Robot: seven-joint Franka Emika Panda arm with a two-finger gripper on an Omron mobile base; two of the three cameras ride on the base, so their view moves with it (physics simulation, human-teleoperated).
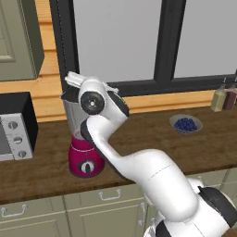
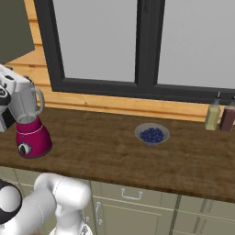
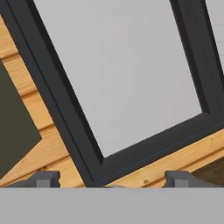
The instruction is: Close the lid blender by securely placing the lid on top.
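Step in hand: letting go of the lid, now on the blender, and moving away — judged from the open hand being level with the jar's mouth.
Blender location: on the wooden counter, near its front edge, just right of the toaster oven; magenta base with black dial, clear jar above it. In the right base view the jar's handle points right, toward the bowl.
Lid: only a dark edge shows at the jar's rim — the wrist covers the rest of the jar's mouth in the left base view, and the hand is cut by the frame edge in the right base view. The lid is seated on the jar, not held.
Fingers: two tips appear well apart at the bottom of the hand view with nothing visible between them, so they look spread wide.
Arm pose: the arm rises from the base, bends forward over the counter edge, then folds up so the wrist sits against the upper part of the jar. The hand camera looks at the window frame and wood-panelled wall, rolled to one side, so the hand points roughly level, not down.
Doing the step well: keep the fingers open and move the hand clear of the seated lid; avoid sideways push on the tall jar, which could tip or slide.
Nearby items: bowl of blueberries and two bottles stand well apart to the right.
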